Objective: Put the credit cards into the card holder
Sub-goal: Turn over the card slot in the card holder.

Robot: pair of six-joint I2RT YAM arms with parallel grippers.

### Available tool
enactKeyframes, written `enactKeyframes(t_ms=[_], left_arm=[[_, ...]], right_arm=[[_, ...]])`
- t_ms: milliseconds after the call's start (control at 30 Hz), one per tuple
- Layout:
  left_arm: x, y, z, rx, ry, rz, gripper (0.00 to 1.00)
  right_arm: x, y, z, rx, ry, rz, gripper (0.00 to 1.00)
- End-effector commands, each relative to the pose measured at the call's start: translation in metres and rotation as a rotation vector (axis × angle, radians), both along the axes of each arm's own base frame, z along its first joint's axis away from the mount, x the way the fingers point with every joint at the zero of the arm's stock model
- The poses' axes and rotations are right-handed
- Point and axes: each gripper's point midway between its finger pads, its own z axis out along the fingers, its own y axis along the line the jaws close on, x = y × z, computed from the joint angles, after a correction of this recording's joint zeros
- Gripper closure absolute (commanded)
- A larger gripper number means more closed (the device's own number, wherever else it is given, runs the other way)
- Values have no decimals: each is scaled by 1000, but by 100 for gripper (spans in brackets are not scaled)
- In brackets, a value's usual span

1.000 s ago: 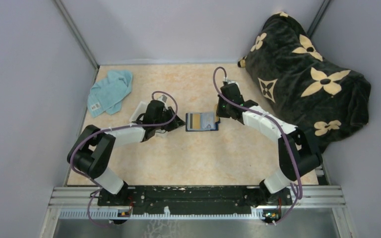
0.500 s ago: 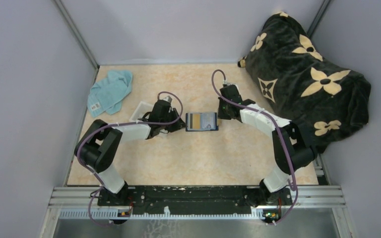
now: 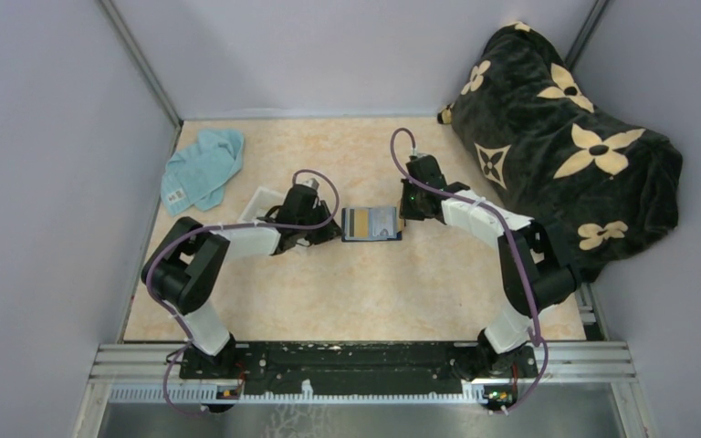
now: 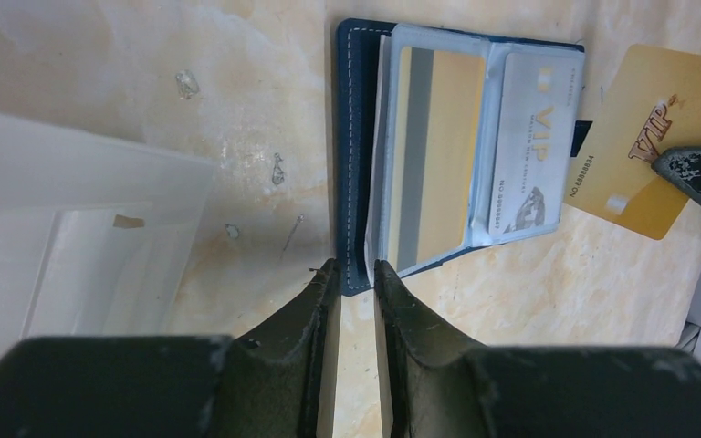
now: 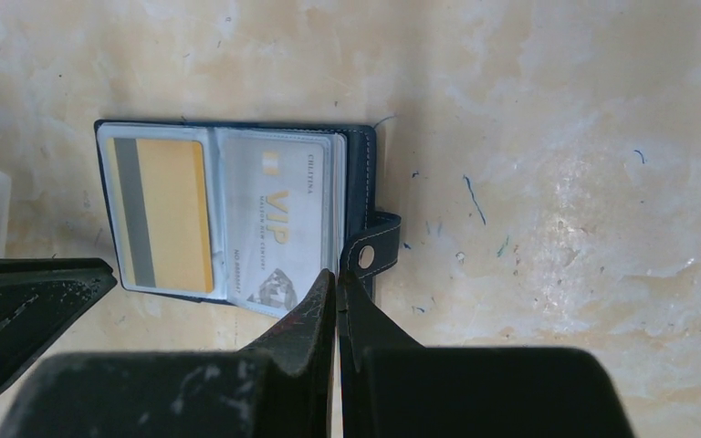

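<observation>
both arms low, flanking the card holder (image 3: 371,223), pincers narrowed

"VIP" shows on grey card (image 5: 278,224) and gold card (image 4: 643,137).

My table (image 3: 402,301): mottled cream-orange top, scuffed, small scratches. Open navy card holder (image 3: 370,224) flat at centre, orange-yellow card (image 4: 431,151) and grey card (image 4: 528,151) showing in clear sleeves. Clear tray (image 3: 261,204) just left of it. Teal cloth (image 3: 203,168) crumpled at far-left corner. Dark flowered blanket (image 3: 561,137) heaped along right edge, well apart from holder.
</observation>
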Motion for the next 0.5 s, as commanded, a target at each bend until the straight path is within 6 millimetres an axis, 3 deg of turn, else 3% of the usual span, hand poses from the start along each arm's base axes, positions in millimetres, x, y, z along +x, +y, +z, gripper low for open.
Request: enactKeyframes(t_ms=[0, 467], left_arm=[[6, -4, 2, 17, -22, -11, 74], [5, -7, 0, 29, -19, -13, 74]], right_arm=[[16, 8, 19, 56, -65, -2, 100], [14, 8, 12, 67, -54, 1, 100]])
